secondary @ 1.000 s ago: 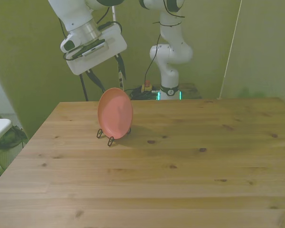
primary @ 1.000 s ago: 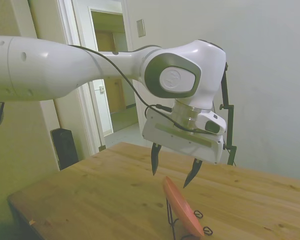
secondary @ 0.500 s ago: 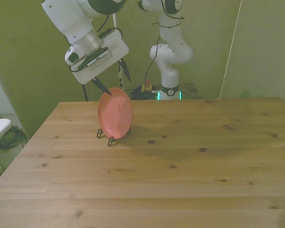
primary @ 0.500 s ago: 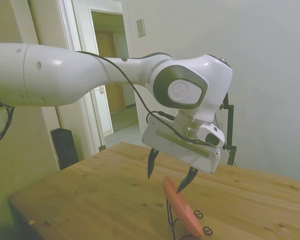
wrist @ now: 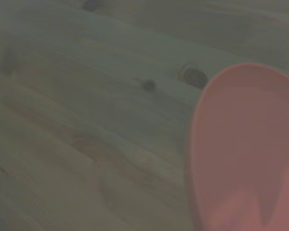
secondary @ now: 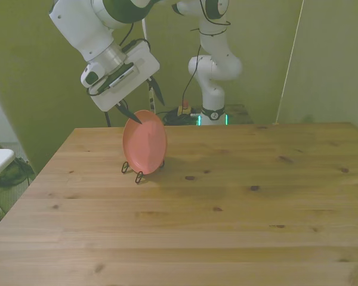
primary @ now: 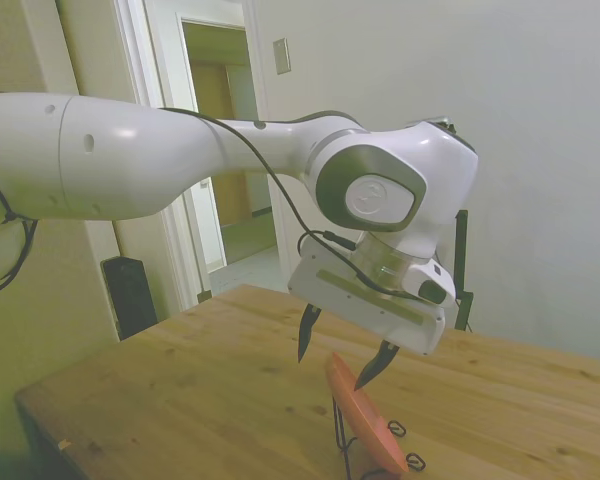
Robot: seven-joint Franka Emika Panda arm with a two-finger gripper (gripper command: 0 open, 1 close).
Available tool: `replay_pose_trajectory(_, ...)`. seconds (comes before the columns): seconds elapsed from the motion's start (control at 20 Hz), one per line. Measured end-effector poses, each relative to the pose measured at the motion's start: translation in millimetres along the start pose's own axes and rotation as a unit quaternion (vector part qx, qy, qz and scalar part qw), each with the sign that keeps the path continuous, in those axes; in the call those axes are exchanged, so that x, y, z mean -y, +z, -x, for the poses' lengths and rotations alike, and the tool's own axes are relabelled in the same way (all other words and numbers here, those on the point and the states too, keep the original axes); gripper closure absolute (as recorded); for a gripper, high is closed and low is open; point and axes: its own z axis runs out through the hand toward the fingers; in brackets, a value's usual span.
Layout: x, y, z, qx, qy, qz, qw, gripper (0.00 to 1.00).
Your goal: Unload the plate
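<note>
Wooden planks of the bare pine worktop (secondary: pixel 227 226) fill the foreground in the front view, knots showing here and there. Farther back, toward the front view's left, the round, shallow salmon-pink plate (secondary: pixel 144 142) stands nearly on edge in a thin black wire stand (secondary: pixel 133 171), its face turned toward the camera. Right above its upper rim hangs the white arm's dark two-fingered pincer (secondary: pixel 141 105), fingers spread apart, one tip close in front of the rim and the other behind it; whether either tip touches the plate cannot be told. The wrist view shows the plate (wrist: pixel 245 154) blurred and close over the wood. Beyond stand a second white robot arm (secondary: pixel 213 59) and the greenish wall.

The approach looks nearly finished. The next move probably calls for a small descent to straddle the rim, a firm close, then a lift straight up out of the wire stand.
</note>
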Motion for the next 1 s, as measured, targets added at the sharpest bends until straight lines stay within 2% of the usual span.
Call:
replay_pose_trajectory(0.05, -0.9, 0.4, 0.0, 0.0, -0.004, -0.003, 1.0, 1.0)
replay_pose_trajectory(1.0, -20.0, 12.9, -4.5, 0.016, 0.011, -0.016, 0.9997, 1.0)
